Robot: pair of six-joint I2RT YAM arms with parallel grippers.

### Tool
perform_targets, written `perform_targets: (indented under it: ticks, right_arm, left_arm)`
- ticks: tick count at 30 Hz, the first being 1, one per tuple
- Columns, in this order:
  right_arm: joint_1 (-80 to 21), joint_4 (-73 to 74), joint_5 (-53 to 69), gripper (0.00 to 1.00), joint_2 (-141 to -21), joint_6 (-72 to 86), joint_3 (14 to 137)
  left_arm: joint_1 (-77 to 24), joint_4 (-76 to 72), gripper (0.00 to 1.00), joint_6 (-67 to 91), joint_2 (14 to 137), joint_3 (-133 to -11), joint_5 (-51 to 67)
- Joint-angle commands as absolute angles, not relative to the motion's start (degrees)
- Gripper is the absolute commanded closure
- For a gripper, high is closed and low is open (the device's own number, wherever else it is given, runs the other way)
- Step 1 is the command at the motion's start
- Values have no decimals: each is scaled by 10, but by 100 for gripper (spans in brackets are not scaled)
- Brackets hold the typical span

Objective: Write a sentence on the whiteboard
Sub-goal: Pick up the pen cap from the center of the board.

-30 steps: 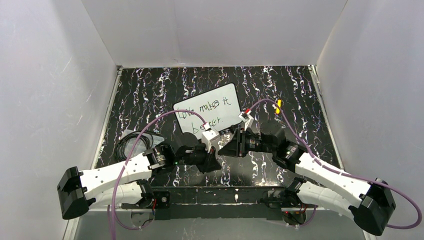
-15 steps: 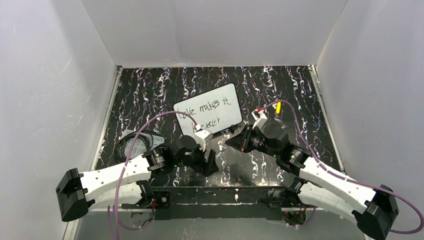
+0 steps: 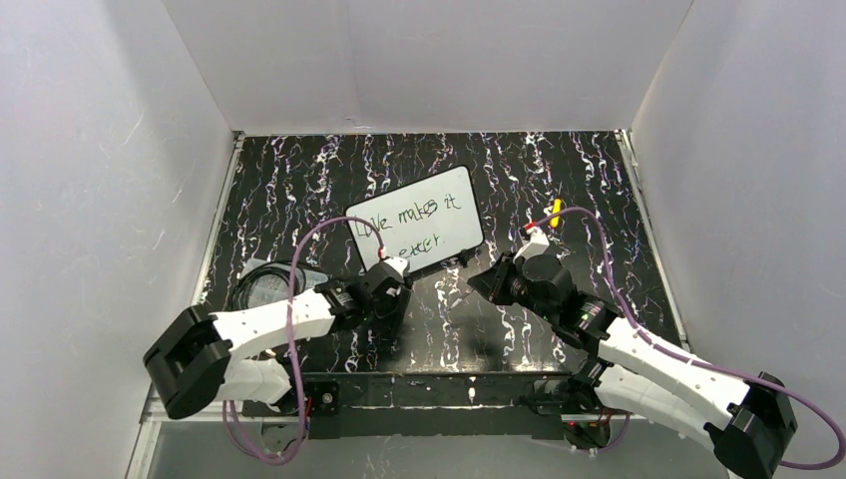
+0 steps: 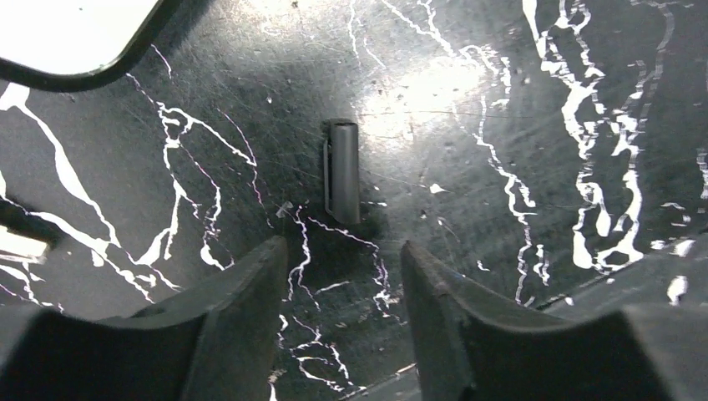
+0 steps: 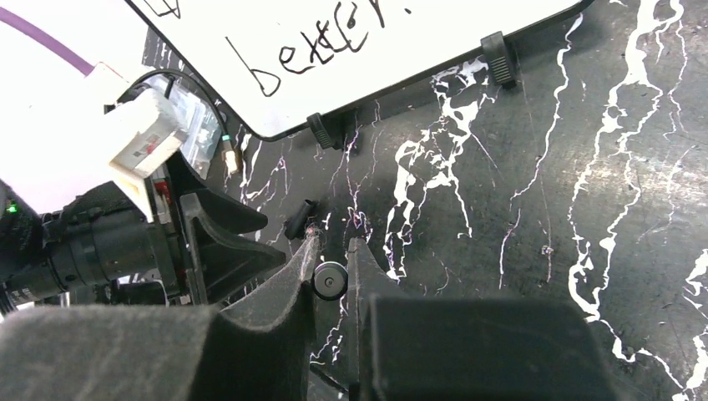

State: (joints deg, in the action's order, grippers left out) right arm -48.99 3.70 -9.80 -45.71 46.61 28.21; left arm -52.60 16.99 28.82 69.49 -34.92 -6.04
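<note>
Left gripper (image 4: 342,251) of mine hangs spread above a small dark-grey cylindrical pen cap (image 4: 344,171), near a corner of the flat white, black-rimmed whiteboard (image 4: 67,25). I should straddle the cap squarely before closing. Right gripper (image 5: 332,242) pinches a dark round-ended marker (image 5: 330,280). From above, the lettered whiteboard lies just beyond both grippers.

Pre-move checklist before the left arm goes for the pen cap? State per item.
1. Sentence on the whiteboard written: ok, reads "Love makes it better."
2. Left gripper open and empty: ok.
3. Cap lying free on the table, ahead of that gripper's gap: ok.
4. Right gripper shut on the marker: ok.
5. Marker tip bare and facing the left arm: cannot tell, only its round end shows.
</note>
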Motion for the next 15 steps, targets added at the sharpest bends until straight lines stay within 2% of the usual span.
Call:
perform_targets:
  ticks: [1, 15]
  right_arm:
    - [-490, 38, -122, 99, -444, 457, 284]
    - [-490, 34, -132, 99, -434, 461, 268]
  left_arm:
    - [-525, 188, 54, 259, 734, -389, -90]
    - [-529, 186, 67, 230, 805, -414, -105]
